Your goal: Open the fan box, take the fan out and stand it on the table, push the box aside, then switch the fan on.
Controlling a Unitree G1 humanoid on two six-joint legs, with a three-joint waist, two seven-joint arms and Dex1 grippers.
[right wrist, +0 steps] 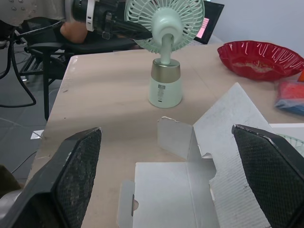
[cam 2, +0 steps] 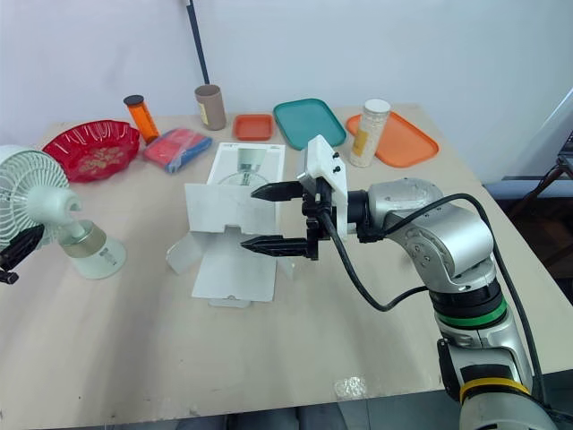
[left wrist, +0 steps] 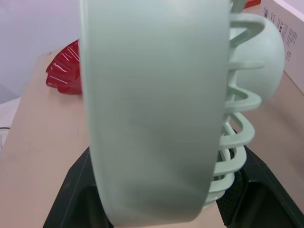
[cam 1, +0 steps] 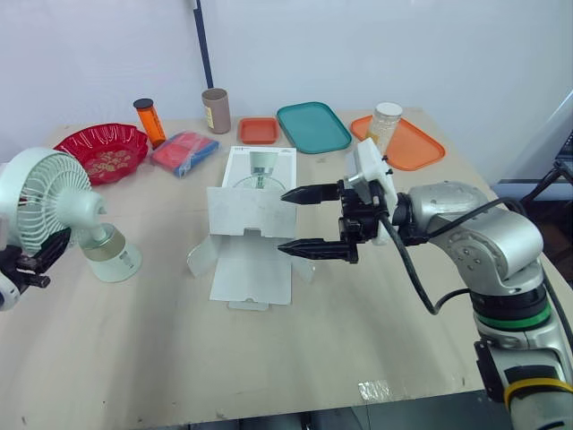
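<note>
Right pincer [cam 1: 285,224] hangs well above the middle of the desk [cam 1: 358,340], its two black fingers spread wide apart, one above the other in the head views, their tips pointing toward the robot's left and holding nothing. Beneath and just past those tips lies the fan box [cam 1: 251,273], white, lying flat and opened out, with its end flaps splayed on the desk toward the robot and the printed top panel stretching away behind them. Well apart from the box, near the left edge of the desk, the fan [cam 1: 54,210] stands upright on its pale round base, its mint-green cage facing outward. At the fan's head the left pincer [cam 1: 40,255] is closed on the cage, one finger against the front rim and the other against the ribbed back, as the left wrist view shows from close up. Along the far side of the desk sit a red bowl [cam 1: 103,150], an orange bottle [cam 1: 149,121], a blue and red packet [cam 1: 183,150], a cardboard tube [cam 1: 216,109], a small orange tray [cam 1: 259,131], a teal tray [cam 1: 312,126] and a larger orange tray [cam 1: 416,148] with a white-lidded jar [cam 1: 385,125] at its near corner.
</note>
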